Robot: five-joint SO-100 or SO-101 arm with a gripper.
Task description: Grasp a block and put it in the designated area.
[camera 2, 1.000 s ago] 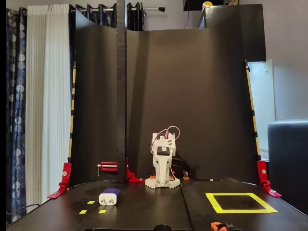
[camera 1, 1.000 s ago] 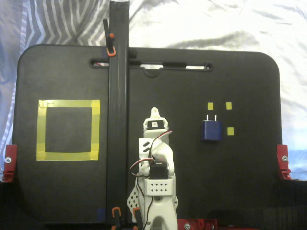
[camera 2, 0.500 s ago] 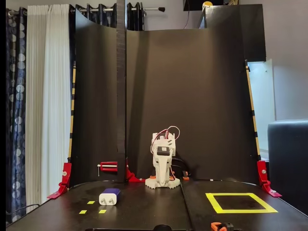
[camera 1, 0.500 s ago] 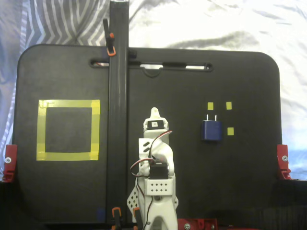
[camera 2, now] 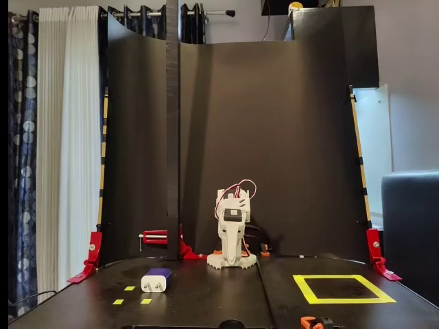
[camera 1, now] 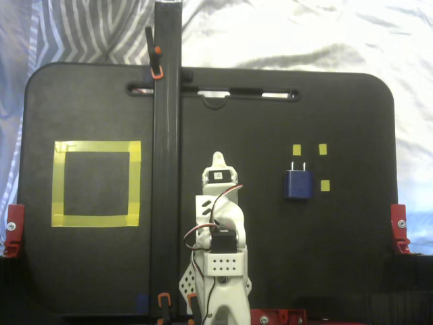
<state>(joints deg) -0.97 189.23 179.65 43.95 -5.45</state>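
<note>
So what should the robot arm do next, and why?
Probably swing toward the block and open up above it. The arm is folded at its base, its gripper holds nothing, and the block lies untouched among the small yellow squares, across the board from the designated area.

Table (camera 1: 325, 115): matt black board, smooth, faint sheen at the 12 o'clock edge in a fixed view.
Designated area (camera 1: 96, 147): glossy yellow tape, slightly wrinkled at the corners; matt black inside.
Block (camera 1: 298, 184): smooth dark-blue plastic, soft gloss; two silvery metal prongs at its 12 o'clock end. Its end face looks white in the low fixed view (camera 2: 156, 281).
Arm (camera 1: 220, 223): white plastic, matt, with black motor housings and red and white wires.
Clamps (camera 1: 400, 227): red plastic, at the table's 3 and 9 o'clock edges.
Backdrop (camera 2: 274, 137): matt black sheet.
Curtain (camera 2: 65, 137): white cloth, pleated.
</note>
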